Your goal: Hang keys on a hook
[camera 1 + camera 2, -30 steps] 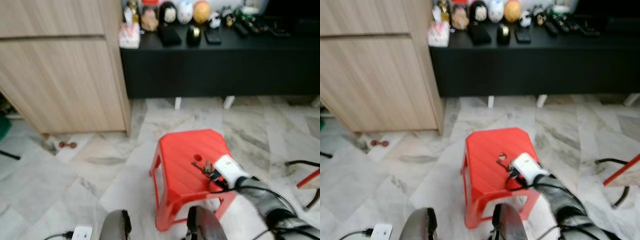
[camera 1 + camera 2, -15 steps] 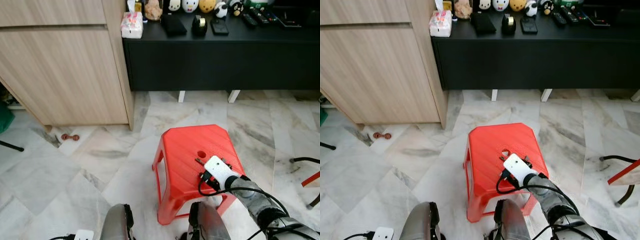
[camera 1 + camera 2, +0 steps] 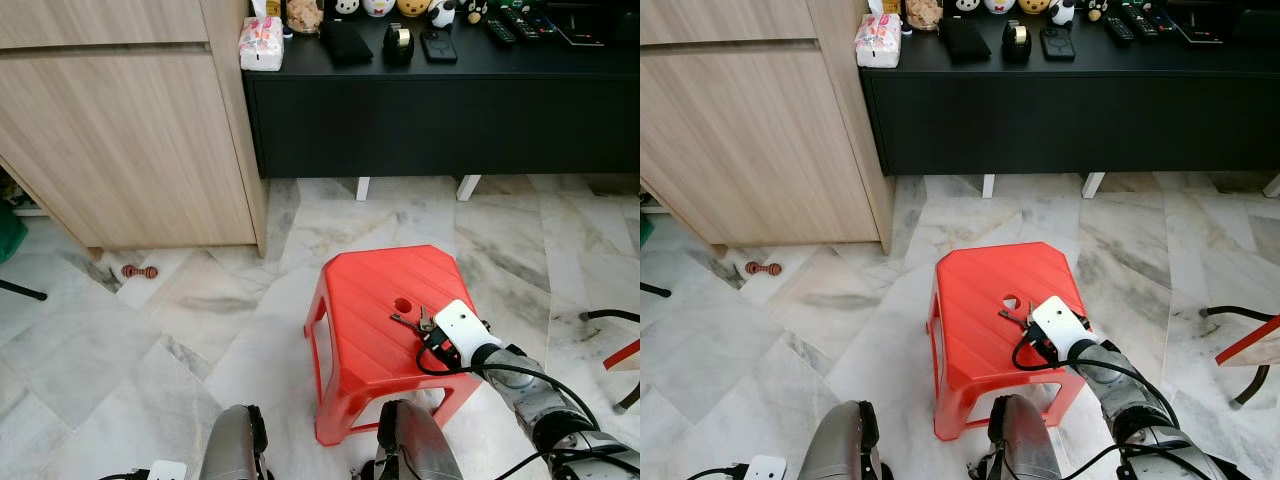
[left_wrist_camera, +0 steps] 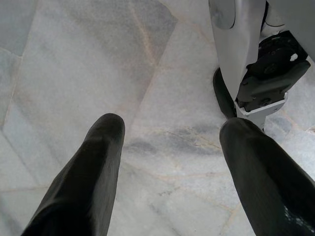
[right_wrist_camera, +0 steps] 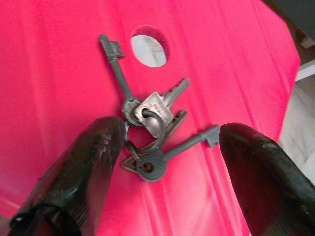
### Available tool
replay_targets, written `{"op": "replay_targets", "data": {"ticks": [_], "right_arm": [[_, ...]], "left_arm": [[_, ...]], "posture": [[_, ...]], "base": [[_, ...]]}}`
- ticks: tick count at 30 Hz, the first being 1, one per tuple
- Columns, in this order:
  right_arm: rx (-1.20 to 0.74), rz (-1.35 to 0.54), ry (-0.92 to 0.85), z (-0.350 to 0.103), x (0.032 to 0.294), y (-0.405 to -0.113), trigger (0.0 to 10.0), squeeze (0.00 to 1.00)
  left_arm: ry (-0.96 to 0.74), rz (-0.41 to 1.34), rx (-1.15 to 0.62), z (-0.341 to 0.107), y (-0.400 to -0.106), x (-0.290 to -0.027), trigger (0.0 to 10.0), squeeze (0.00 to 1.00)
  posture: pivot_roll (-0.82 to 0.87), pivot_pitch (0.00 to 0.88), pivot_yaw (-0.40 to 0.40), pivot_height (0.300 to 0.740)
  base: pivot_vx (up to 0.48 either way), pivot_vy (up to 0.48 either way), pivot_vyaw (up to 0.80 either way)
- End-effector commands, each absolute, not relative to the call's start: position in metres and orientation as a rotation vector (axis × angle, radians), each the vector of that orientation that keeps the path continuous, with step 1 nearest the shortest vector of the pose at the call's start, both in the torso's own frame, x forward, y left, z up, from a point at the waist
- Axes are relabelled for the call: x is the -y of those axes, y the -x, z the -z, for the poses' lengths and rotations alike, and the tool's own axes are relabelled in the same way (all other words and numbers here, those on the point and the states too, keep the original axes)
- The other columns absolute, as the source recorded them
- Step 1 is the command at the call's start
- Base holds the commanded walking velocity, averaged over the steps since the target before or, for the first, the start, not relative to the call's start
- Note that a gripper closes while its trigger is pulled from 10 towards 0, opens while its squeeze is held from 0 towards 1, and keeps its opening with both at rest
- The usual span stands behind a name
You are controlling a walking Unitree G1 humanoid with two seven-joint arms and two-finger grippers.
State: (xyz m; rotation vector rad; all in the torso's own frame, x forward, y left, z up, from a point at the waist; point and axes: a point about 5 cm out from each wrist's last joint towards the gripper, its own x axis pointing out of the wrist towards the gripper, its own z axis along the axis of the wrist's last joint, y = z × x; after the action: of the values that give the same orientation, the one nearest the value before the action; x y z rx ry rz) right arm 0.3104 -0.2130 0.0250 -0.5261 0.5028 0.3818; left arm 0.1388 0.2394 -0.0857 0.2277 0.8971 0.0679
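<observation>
R hand (image 5: pixel 165 147) open, fingers astride keys (image 5: pixel 150 123) on red stool (image 3: pixel 380 300), lower centre-right. L hand (image 4: pixel 170 162) open above marble floor (image 4: pixel 74 73).

The stool (image 3: pixel 385 320) is bright red with faint ribbed lines. The keys (image 5: pixel 150 125) are dull grey metal. The floor (image 3: pixel 180 330) is pale grey-veined marble, the cabinet (image 3: pixel 130 130) light wood grain, the sideboard (image 3: pixel 440 110) black.

Showing no readable text, labels, brands or numbers anywhere; print on the tissue pack (image 3: pixel 258 42) on the black cabinet (image 3: pixel 440 110) being too blurred.
</observation>
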Motion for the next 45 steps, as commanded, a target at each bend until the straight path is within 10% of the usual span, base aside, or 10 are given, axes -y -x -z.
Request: {"op": "replay_targets", "data": {"ticks": [1,8,10,12,17,45], "right_arm": [[-0.544,-0.387,0.502,-0.017,0.213,-0.304,10.0,0.00],[-0.561,-0.366,0.385,-0.013,0.207,-0.302,10.0,0.00],[-0.565,-0.352,0.358,-0.012,0.207,-0.302,4.4,0.00],[-0.571,-0.339,0.333,-0.012,0.207,-0.302,1.4,0.00],[-0.591,-0.298,0.303,-0.009,0.210,-0.300,0.0,0.00],[-0.633,-0.342,0.326,-0.001,0.205,-0.293,0.0,0.00]], "left_arm": [[-0.236,-0.072,-0.933,0.089,-0.129,-0.242,10.0,0.00],[-0.237,-0.074,-0.931,0.089,-0.129,-0.242,10.0,0.00],[-0.238,-0.074,-0.931,0.089,-0.129,-0.242,10.0,0.00],[-0.238,-0.074,-0.931,0.089,-0.129,-0.242,10.0,0.00],[-0.239,-0.074,-0.932,0.089,-0.129,-0.242,10.0,0.00],[-0.242,-0.074,-0.931,0.089,-0.129,-0.243,10.0,0.00]], "posture": [[0.12,0.197,-0.046,0.596],[0.13,0.196,-0.045,0.596],[0.13,0.197,-0.045,0.596],[0.13,0.198,-0.045,0.596],[0.13,0.201,-0.047,0.596],[0.13,0.201,-0.045,0.596]], "base": [[0.000,0.000,0.00],[0.000,0.000,0.00],[0.000,0.000,0.00],[0.000,0.000,0.00],[0.000,0.000,0.00],[0.000,0.000,0.00]]}}
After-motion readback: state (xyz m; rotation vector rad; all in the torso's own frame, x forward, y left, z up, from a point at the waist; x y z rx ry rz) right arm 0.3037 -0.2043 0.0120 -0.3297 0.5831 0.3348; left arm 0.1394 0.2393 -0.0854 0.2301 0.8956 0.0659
